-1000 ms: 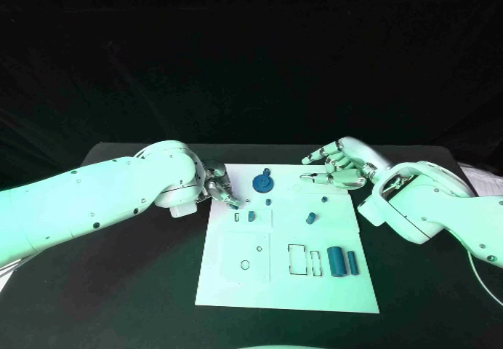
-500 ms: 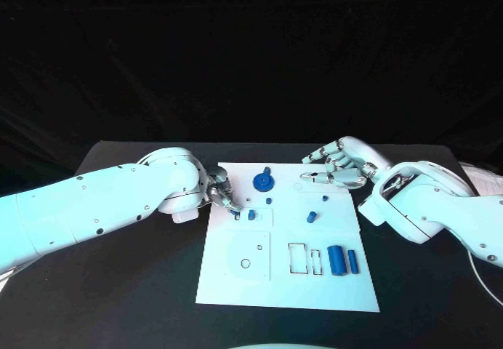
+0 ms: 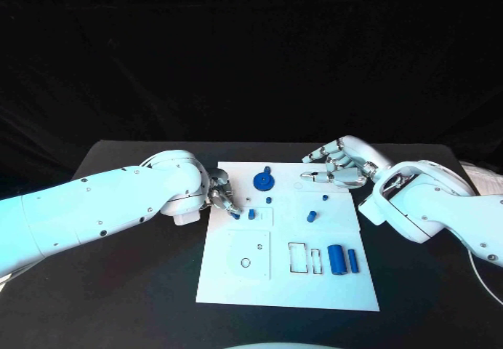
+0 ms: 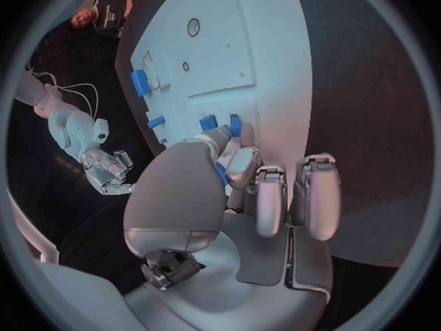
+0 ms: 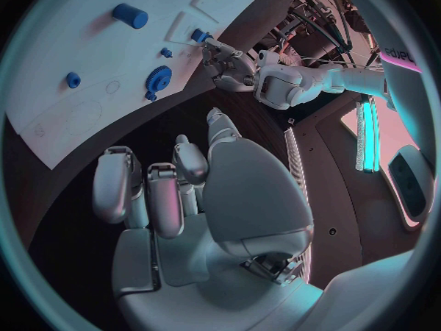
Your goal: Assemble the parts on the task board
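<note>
The left hand (image 3: 222,195) pinches a small blue part (image 4: 221,173) at the task board (image 3: 288,287)'s left edge, its grip plain from the wrist, while the right hand (image 3: 337,169) hovers empty with fingers apart over the board's far right corner.

The silver many-fingered left hand (image 3: 221,195) is holding a small blue peg at the white task board's left edge.

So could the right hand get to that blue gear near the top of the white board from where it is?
Probably yes. The right hand hovers open beside the board's far right corner, and the bare task board between it and the blue gear holds nothing tall. The left hand works lower down, off that path.
</note>
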### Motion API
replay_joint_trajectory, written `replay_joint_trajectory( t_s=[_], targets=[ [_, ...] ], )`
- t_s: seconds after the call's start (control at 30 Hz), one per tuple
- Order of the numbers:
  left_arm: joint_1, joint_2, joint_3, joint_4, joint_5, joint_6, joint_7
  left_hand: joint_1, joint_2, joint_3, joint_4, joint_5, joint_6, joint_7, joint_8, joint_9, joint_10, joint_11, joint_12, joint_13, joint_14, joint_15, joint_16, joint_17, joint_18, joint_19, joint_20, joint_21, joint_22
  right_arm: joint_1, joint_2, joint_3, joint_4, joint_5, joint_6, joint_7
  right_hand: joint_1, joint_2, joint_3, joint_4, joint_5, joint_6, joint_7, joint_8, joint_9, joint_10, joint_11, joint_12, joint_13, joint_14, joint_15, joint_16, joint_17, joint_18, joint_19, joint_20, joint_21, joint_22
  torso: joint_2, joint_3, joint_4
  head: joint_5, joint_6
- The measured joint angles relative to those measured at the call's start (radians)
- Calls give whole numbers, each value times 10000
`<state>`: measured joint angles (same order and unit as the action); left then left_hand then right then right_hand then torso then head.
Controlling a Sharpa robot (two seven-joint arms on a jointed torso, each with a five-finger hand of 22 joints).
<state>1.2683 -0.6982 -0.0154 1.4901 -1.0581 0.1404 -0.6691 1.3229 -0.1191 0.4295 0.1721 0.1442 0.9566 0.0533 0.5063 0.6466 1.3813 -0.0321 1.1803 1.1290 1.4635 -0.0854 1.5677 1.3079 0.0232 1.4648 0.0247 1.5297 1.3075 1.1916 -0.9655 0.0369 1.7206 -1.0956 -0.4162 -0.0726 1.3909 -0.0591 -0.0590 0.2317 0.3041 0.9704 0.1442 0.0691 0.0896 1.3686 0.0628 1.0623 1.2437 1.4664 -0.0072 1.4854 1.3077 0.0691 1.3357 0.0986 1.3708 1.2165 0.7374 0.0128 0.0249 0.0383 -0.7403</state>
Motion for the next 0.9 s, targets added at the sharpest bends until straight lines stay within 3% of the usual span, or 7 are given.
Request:
replay_joint_trajectory(
  t_s=[0.77, 0.9],
  targets=[
    [-4, 3, 22, 15, -46, 192, -87, 4, 5, 50, 28, -3, 24, -20, 36, 0, -3, 3, -71, -89, 0, 0, 0, -2, 0, 0, 0, 0, -1, -1, -8, 0, 11, 5, 8, 0, 0, 0, 0, 0, 0, 0, 0, 0, -2, 0, 0, 0, 0, 0, 0, 0, -2, 0, 0, 0, 0, -1, 4, 1, -2, 4, -21],
    [-3, 41, 22, -12, -64, 191, -115, -42, 47, 108, 58, -10, 24, -20, 116, 23, 97, 9, 53, 122, 0, 0, 0, -3, 1, 0, 0, 0, -1, -1, -11, 0, 22, 5, 9, 0, 0, 0, 0, 0, 0, 0, 0, 0, -2, 0, 0, 0, 0, 0, 0, 0, -2, 0, 0, 0, 0, -1, 5, 1, -2, 12, -25]
  ],
)
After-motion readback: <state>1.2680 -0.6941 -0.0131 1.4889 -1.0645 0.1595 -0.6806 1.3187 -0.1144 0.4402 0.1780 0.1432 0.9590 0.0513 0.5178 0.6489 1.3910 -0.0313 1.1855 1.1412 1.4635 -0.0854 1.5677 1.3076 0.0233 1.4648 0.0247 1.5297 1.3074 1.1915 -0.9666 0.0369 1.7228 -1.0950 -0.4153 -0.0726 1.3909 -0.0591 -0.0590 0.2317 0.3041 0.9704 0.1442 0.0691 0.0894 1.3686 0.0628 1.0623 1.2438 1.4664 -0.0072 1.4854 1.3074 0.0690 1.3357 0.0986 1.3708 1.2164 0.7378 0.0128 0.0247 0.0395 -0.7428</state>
